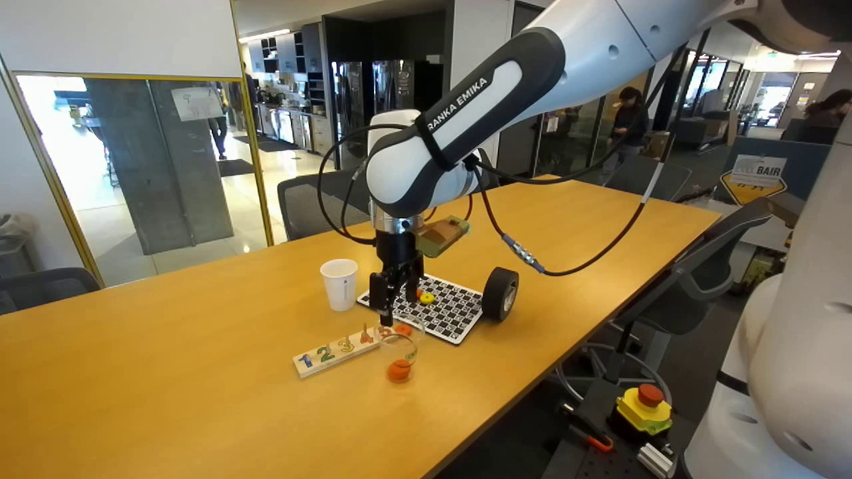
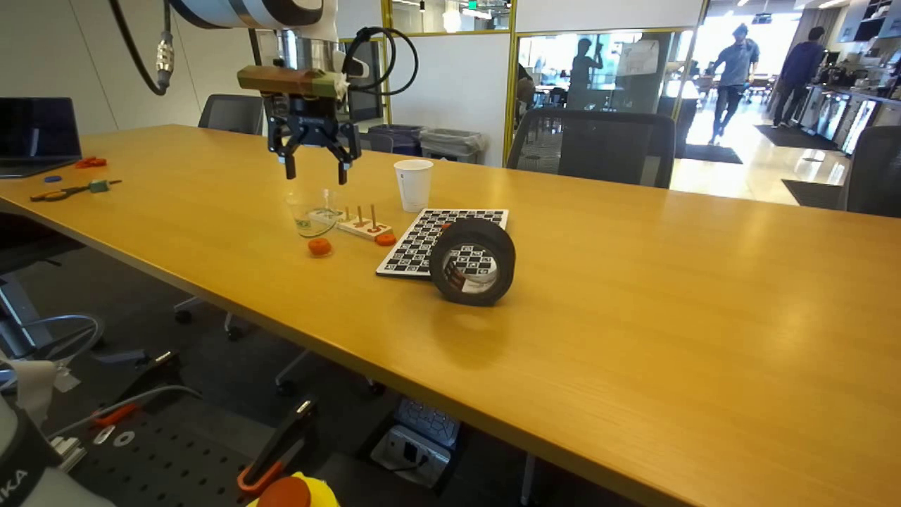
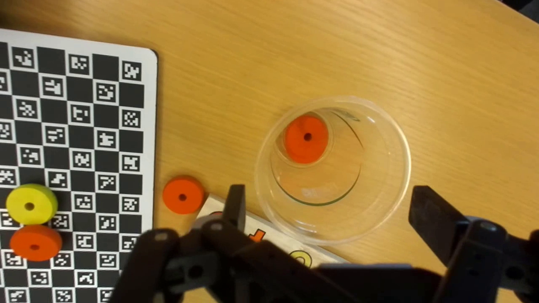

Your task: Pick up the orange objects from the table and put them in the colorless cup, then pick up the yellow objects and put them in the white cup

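The colorless cup [image 1: 407,349] stands on the table, also in an exterior view [image 2: 320,211] and the wrist view [image 3: 337,227]. An orange disc [image 3: 306,139] shows inside its outline, at its foot [image 1: 399,370]. A second orange disc [image 3: 183,195] lies between the board and the number strip. A third orange disc [image 3: 36,243] touches the yellow disc [image 3: 31,204] on the checkered board. The white cup [image 1: 339,286] stands upright behind, outside the wrist view. My gripper [image 3: 328,191], also in both exterior views [image 1: 399,309] [image 2: 317,176], is open and empty above the colorless cup.
The checkered board [image 1: 459,303] lies beside the cups, with a black tape roll [image 2: 473,296] upright at its edge. A wooden number strip with pegs [image 1: 333,352] lies against the colorless cup's side. A laptop [image 2: 39,134] and pliers [image 2: 63,191] are farther along the table.
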